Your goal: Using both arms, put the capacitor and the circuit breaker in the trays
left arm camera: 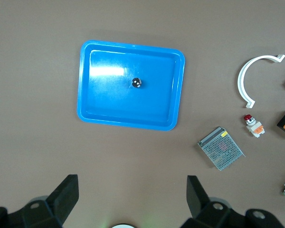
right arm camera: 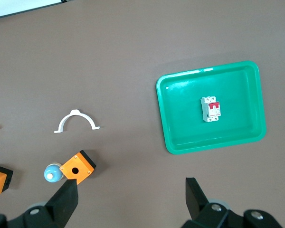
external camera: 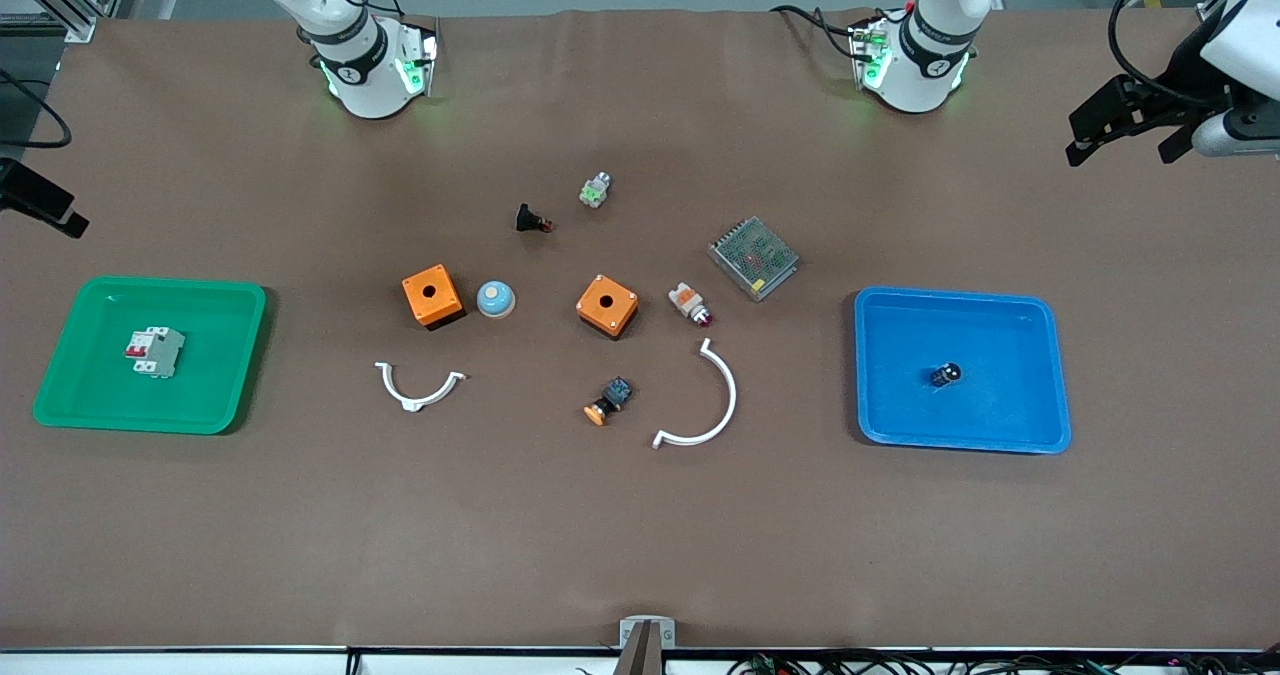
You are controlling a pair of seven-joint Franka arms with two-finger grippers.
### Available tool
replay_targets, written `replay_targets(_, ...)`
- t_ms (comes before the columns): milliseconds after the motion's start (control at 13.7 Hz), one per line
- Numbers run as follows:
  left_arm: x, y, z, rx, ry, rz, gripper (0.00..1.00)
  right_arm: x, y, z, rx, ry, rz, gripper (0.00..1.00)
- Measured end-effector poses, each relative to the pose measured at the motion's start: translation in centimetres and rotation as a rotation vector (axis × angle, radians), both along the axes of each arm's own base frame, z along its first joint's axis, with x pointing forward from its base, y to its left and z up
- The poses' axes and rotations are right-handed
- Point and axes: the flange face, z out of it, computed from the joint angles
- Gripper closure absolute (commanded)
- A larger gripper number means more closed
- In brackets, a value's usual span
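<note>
The capacitor (external camera: 946,374), a tiny dark cylinder, lies alone in the blue tray (external camera: 1040,425) at the left arm's end of the table; the left wrist view shows the capacitor (left arm camera: 136,82) from high above. The circuit breaker (external camera: 154,352), white-grey with red levers, lies in the green tray (external camera: 225,300) at the right arm's end, and the breaker (right arm camera: 211,109) shows again in the right wrist view. My left gripper (external camera: 1120,150) hangs open and empty, high up near the table's edge at that end. My right gripper (right arm camera: 133,194) is open and empty, high over bare table beside the green tray.
Mid-table lie two orange boxes (external camera: 432,295) (external camera: 607,305), a blue-white round cap (external camera: 495,299), a mesh-covered metal unit (external camera: 753,257), two white curved clips (external camera: 418,387) (external camera: 705,405) and several small button parts.
</note>
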Motion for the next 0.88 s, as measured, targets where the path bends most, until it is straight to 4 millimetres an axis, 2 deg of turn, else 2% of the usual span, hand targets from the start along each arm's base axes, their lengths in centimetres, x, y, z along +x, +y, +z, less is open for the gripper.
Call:
replay_targets(511, 0.1, -2.8, -0.8, 0.053, 0.007, -0.056, 0.00, 0.3, 0.0, 0.6, -0.004, -0.028, 0.000, 0.00)
replay_targets(876, 2.1, -2.8, -2.8, 0.046, 0.008, -0.057, 0.00, 0.7, 0.1, 0.5, -0.006, -0.042, 0.003, 0.00)
